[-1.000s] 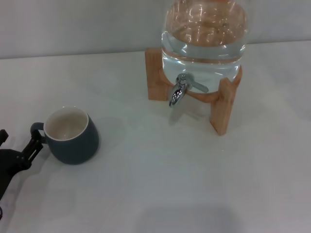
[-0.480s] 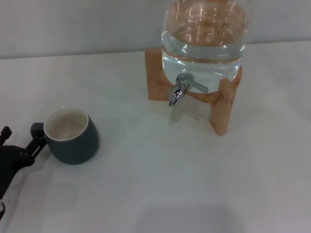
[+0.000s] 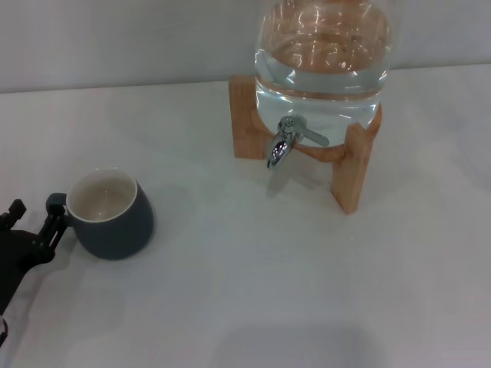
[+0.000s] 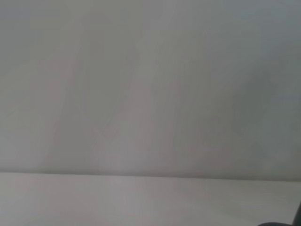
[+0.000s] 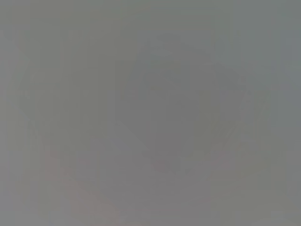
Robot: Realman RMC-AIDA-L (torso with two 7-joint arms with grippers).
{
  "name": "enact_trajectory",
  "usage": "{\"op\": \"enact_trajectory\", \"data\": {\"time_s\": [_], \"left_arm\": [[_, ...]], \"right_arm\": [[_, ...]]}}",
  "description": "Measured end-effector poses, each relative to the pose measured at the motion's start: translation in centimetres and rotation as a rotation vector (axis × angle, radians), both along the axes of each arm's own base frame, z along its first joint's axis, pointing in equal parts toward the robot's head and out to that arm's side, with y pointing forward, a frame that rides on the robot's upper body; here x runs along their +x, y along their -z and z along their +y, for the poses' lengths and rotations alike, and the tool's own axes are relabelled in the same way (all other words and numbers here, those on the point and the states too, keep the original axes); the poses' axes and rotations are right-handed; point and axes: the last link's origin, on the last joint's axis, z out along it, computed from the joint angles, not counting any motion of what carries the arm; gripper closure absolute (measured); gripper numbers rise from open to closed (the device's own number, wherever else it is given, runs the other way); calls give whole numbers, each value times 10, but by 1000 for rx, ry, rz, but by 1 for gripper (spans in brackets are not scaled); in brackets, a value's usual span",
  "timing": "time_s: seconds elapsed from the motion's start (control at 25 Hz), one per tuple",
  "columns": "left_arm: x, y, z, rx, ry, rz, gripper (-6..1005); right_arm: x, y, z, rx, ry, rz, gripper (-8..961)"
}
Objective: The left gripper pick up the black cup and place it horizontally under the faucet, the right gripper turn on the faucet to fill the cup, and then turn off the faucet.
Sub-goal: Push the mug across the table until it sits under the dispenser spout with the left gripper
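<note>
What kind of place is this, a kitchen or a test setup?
Probably a staged test bench, not a kitchen: a bare white table against a plain wall, holding only a glass water jar on a wooden stand and the black cup.

head view: looks forward and down onto the surface
left wrist view: low, faces wall
right wrist view: blank grey

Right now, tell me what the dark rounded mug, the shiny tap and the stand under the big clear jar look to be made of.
The dark rounded mug: likely glazed ceramic, matte charcoal outside, cream inside. The shiny tap: chrome-look metal with mirror glints, possibly plated. The stand: light unpainted wood, tan with flat-cut legs. The big clear jar: transparent, glass or clear plastic, with water showing through.
</note>
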Motion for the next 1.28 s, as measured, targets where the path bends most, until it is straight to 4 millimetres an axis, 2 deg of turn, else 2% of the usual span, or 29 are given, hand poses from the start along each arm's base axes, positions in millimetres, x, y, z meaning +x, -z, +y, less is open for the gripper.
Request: {"op": "enact_trajectory", "data": {"time_s": [0.4,0.6,0.72,1.28], "left_arm": [[0,2,0,-14,4,9,441],[0,3,0,-17,3,9,652],[1,3,0,-17,4,9,874],[7,5,4,-21,27,0,883]], "right_arm": [[0,0,0,2,-1,0,111],[0,-1,0,1,-2,-1,111],[0,-1,0,1,-2,-2,111],[1,-1,1,-1,4,-3,111]]}}
